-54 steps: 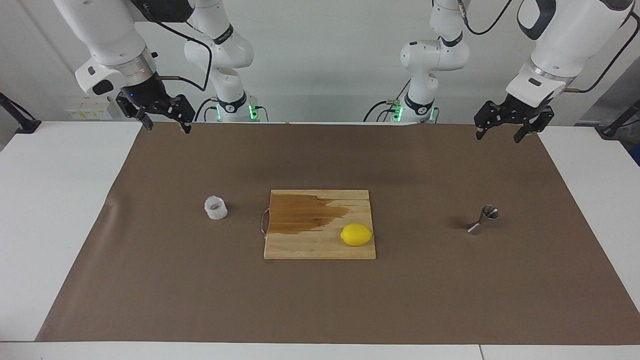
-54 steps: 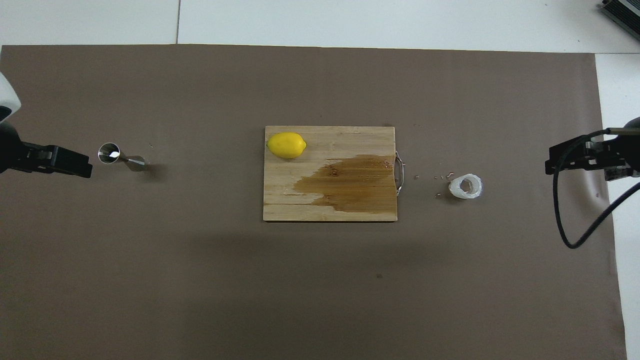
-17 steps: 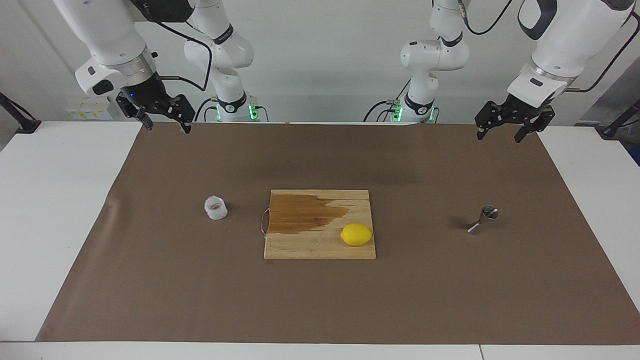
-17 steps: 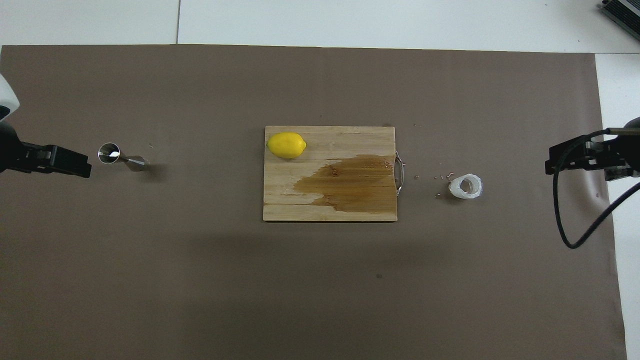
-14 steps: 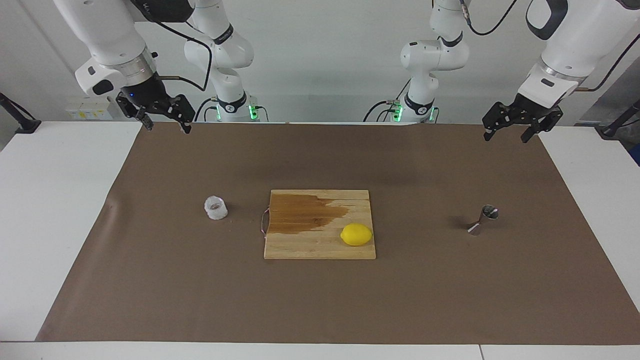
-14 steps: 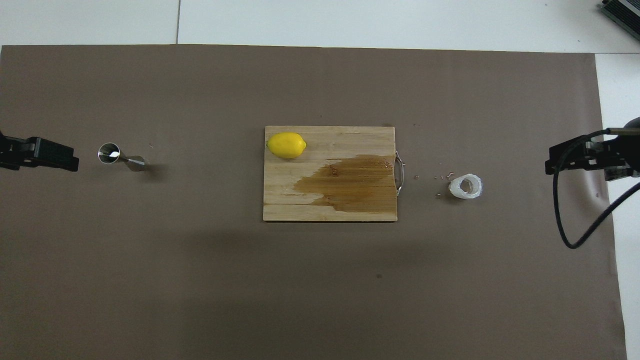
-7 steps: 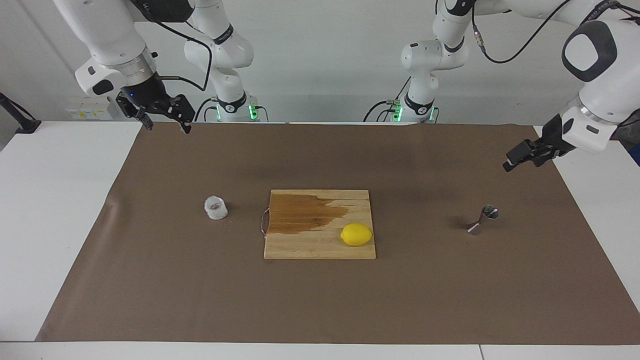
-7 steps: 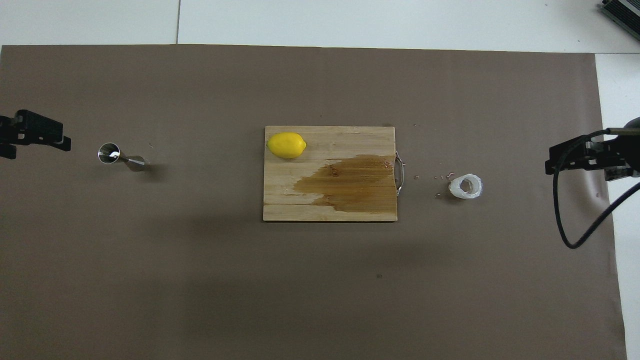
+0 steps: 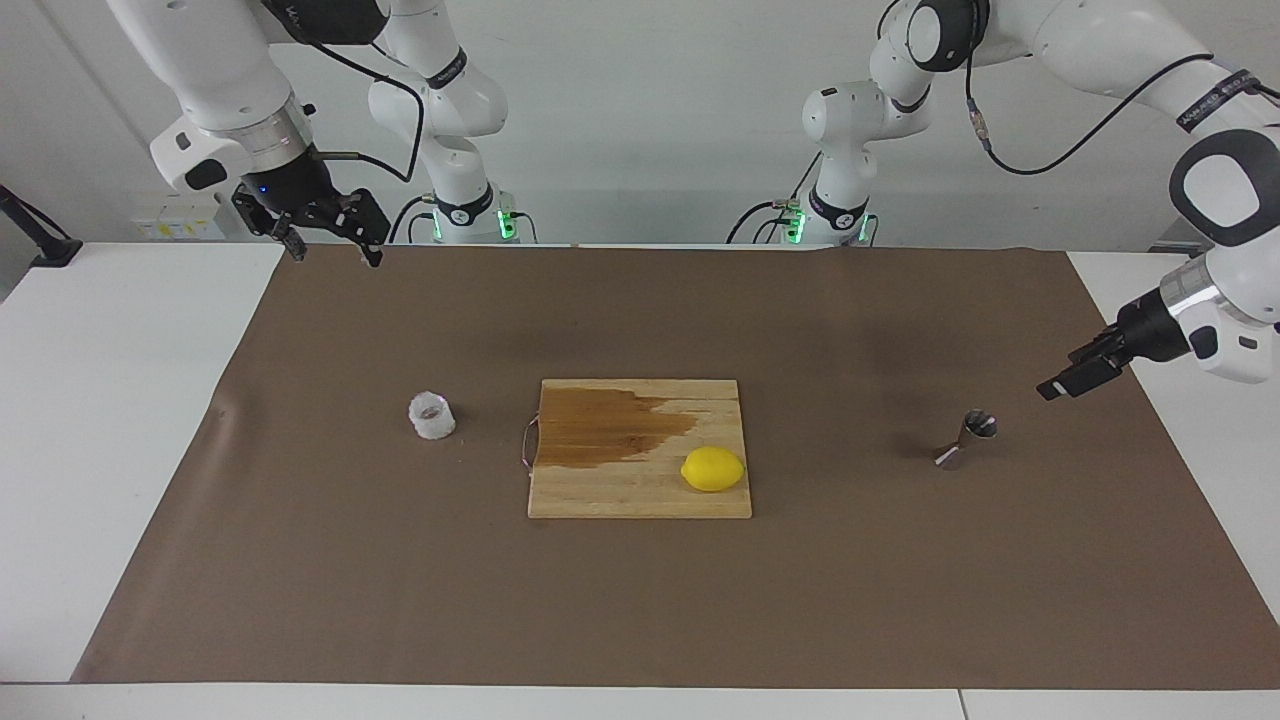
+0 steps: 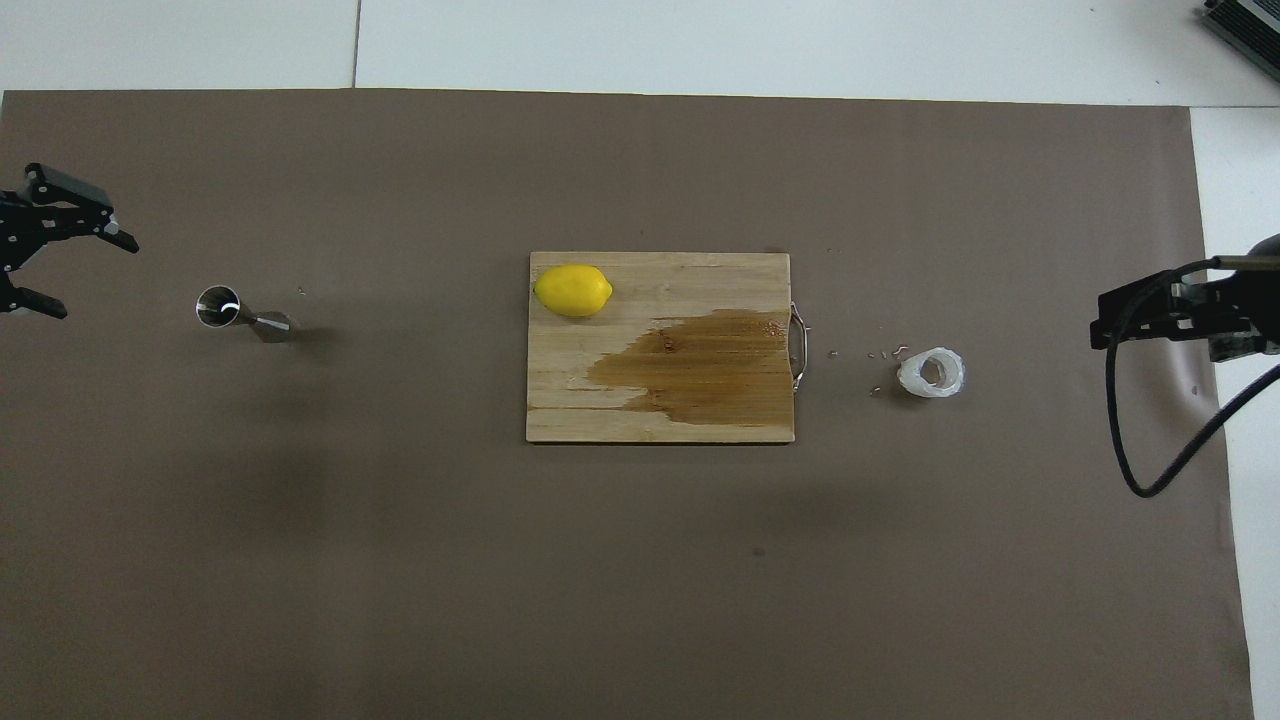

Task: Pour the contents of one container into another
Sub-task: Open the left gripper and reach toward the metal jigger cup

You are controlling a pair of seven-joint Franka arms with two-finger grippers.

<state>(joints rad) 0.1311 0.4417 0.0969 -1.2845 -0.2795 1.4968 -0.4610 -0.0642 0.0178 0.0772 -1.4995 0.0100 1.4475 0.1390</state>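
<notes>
No text, label, brand or number can be read anywhere (arm markings too small).

White table under brown paper, pale wall at the robots' end

The white table (image 9: 120, 420) is being covered across most of its top by a brown paper sheet (image 9: 640, 600), white margins being left bare around the sheet. A plain pale wall (image 9: 640, 120) is being lit evenly above the table's edge, soft shadows being cast on the sheet.

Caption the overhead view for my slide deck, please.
Open left gripper beside shiny steel hourglass jigger; bumpy white cup untouched; right gripper waits.
</notes>
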